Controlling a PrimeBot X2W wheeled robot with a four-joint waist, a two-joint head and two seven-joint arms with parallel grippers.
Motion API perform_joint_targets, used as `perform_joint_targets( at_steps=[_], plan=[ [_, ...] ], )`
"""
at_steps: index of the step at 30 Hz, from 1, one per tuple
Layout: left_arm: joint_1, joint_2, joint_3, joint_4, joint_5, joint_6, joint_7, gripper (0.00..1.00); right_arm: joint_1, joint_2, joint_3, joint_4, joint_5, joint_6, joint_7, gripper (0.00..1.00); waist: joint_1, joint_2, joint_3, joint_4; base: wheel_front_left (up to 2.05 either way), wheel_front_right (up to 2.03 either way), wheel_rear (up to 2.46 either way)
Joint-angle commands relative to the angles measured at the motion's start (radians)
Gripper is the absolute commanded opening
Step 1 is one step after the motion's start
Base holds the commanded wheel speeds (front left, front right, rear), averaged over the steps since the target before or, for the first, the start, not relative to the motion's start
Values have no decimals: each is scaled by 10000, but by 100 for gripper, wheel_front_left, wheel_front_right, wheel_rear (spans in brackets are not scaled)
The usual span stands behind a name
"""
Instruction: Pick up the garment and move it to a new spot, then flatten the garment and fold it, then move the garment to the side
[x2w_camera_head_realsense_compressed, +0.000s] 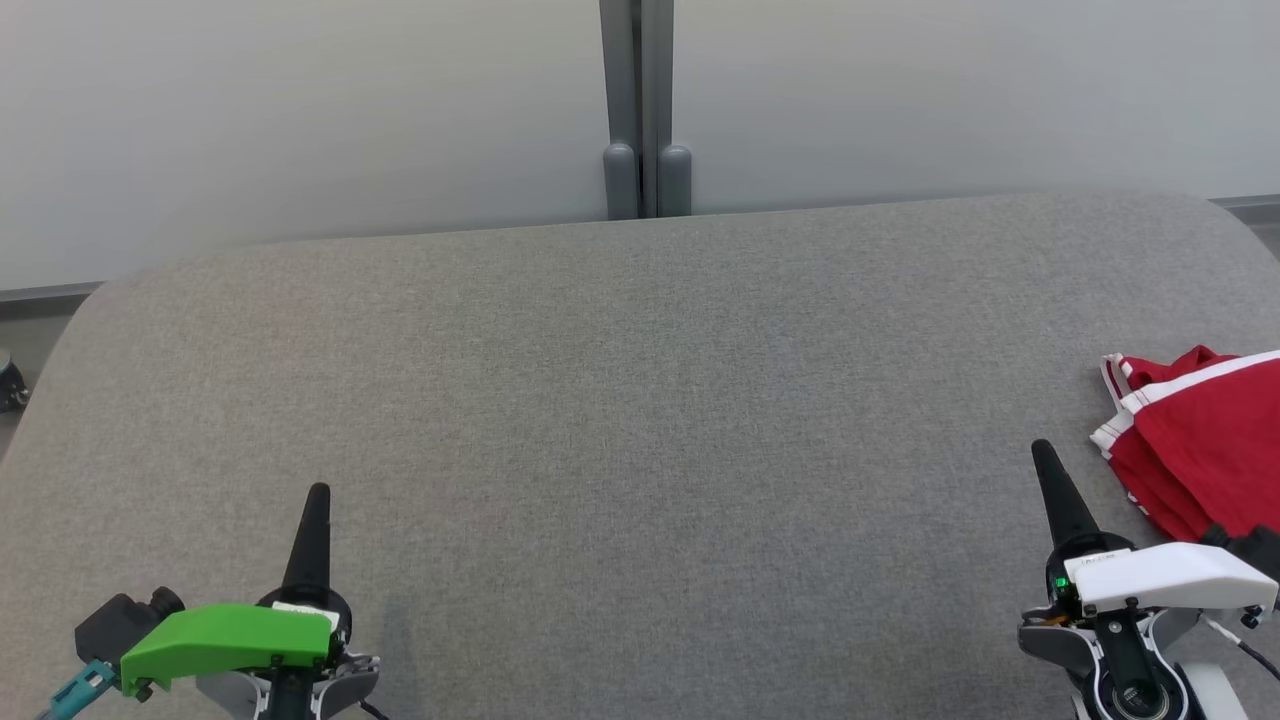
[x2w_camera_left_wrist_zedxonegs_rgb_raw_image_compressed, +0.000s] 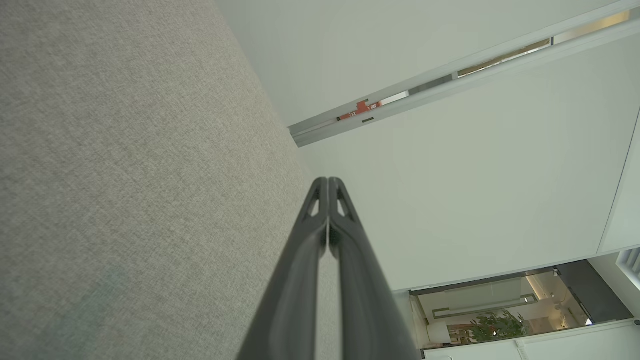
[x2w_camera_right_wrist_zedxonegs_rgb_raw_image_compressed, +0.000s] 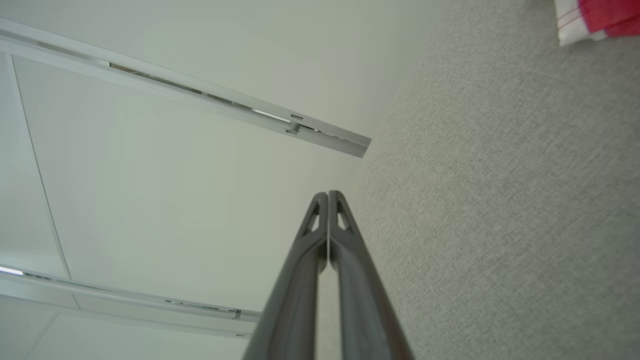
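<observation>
The left gripper (x2w_camera_head_realsense_compressed: 317, 497) is wearing a green cover (x2w_camera_head_realsense_compressed: 225, 640), and the right gripper (x2w_camera_head_realsense_compressed: 1043, 452) is wearing a white cover (x2w_camera_head_realsense_compressed: 1170, 578) with a green light (x2w_camera_head_realsense_compressed: 1060, 583).

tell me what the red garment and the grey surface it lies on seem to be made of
The garment looks like soft cloth, possibly a jersey knit, matte red with white striped trim; it lies bunched in loose folds. The grey surface seems to be a woven textile cover, matte and heathered; fine weave grain shows in the wrist views.
</observation>
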Motion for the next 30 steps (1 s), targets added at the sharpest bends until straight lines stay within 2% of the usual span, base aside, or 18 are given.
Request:
perform_joint_targets(
  at_steps=[1,30],
  plan=[
    [-249,78,103,-20,-258,-85,69,0,-228,-30,-51,-15,262,-6,81,0,0,0,8,0,0,0,0],
    [-482,30,845,212,-2325,-388,742,0,-463,13,-285,312,2532,-4,725,0,0,0,150,2,0,0,0]
  ],
)
